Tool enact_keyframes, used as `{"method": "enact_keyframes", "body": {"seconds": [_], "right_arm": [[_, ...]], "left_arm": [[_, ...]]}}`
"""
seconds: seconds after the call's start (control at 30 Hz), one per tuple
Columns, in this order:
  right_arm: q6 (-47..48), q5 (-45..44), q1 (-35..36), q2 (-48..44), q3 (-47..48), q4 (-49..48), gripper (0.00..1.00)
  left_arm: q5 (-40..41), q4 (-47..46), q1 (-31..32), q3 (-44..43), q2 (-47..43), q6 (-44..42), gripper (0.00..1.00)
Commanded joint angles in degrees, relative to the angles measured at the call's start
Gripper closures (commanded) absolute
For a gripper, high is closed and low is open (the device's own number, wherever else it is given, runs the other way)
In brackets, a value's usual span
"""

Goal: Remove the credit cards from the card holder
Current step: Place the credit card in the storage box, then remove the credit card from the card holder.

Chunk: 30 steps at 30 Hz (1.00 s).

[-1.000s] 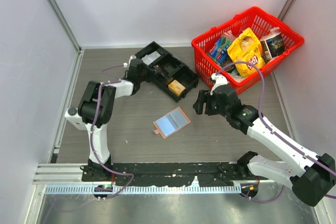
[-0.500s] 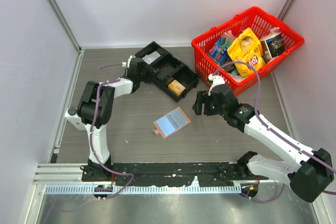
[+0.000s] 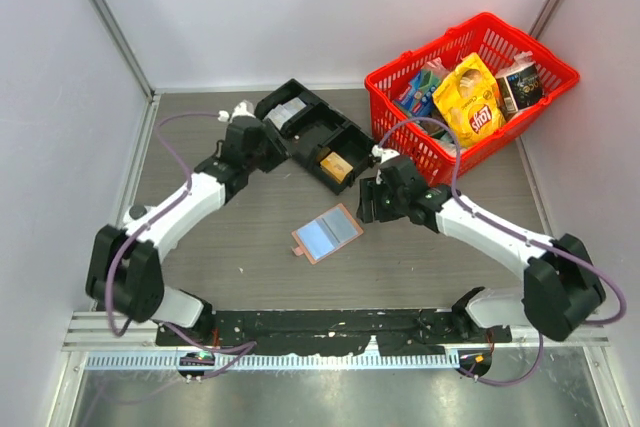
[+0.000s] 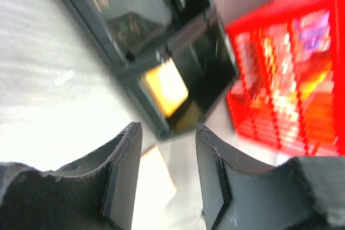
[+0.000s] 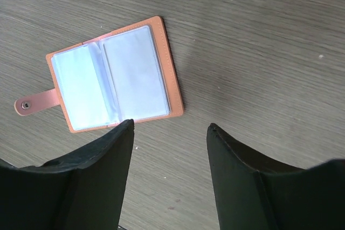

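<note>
Top external view: shows the card holder (image 3: 327,233) lying open and flat on the desk (image 3: 250,247), pale blue panels facing up, salmon border round them, small tab sticking out at the lower-left corner.

Up and right of the card holder: right jaws at the end of the right arm (image 3: 480,232), standing apart, gripping nothing, near the holder but clear of it.

Up and left of the card holder, farther off: left jaws on the left arm (image 3: 190,202), at the left end of the black tray (image 3: 318,127).

Beyond the card holder: that tray, with a grey piece in a far compartment and a yellow-brown piece in the compartment nearest the holder.

Far up and right of the card holder: red basket (image 3: 430,45) full of packets.

Right wrist view: looks straight down on the card holder (image 5: 105,82), two clear sleeves side by side, snap tab at its left end. Places both fingers (image 5: 102,181) just below the holder in the frame, spread wide, nothing between them. Cannot tell whether cards sit in the sleeves.

Left wrist view: heavily blurred. Shows the jaws parted and empty, with the black tray (image 4: 135,74) and its yellow piece ahead and the red basket (image 4: 280,79) to the right.
</note>
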<state>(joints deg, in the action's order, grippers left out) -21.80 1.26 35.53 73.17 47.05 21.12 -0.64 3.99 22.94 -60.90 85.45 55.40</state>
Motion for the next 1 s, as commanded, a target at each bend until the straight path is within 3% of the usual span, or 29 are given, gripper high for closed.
{"method": "enact_keyframes", "body": {"seconds": [0.0, 0.1, 0.3, 0.6, 0.97], "right_arm": [[1.1, 3.7, 0.5, 5.4, 5.2, -3.0, 0.42], [1.2, 3.7, 1.4, 9.9, 7.0, -2.5, 0.49], [3.3, 1.5, 3.6, 15.2, 10.2, -0.4, 0.51], [4.2, -1.1, 7.4, 20.5, 11.6, -0.2, 0.53], [4.3, -7.6, 9.5, 24.7, 11.6, 1.5, 0.57]], "left_arm": [[5.7, 17.3, 9.3, 4.2, -9.0, -9.6, 0.52], [9.6, 24.2, 14.8, 6.6, -13.5, -10.0, 0.51], [11.2, 28.6, 20.3, 12.7, -16.8, -6.5, 0.50], [11.0, 25.5, 24.7, 14.2, -10.0, -5.0, 0.55], [8.5, 18.8, 25.1, 19.1, -4.2, -2.4, 0.71]]}}
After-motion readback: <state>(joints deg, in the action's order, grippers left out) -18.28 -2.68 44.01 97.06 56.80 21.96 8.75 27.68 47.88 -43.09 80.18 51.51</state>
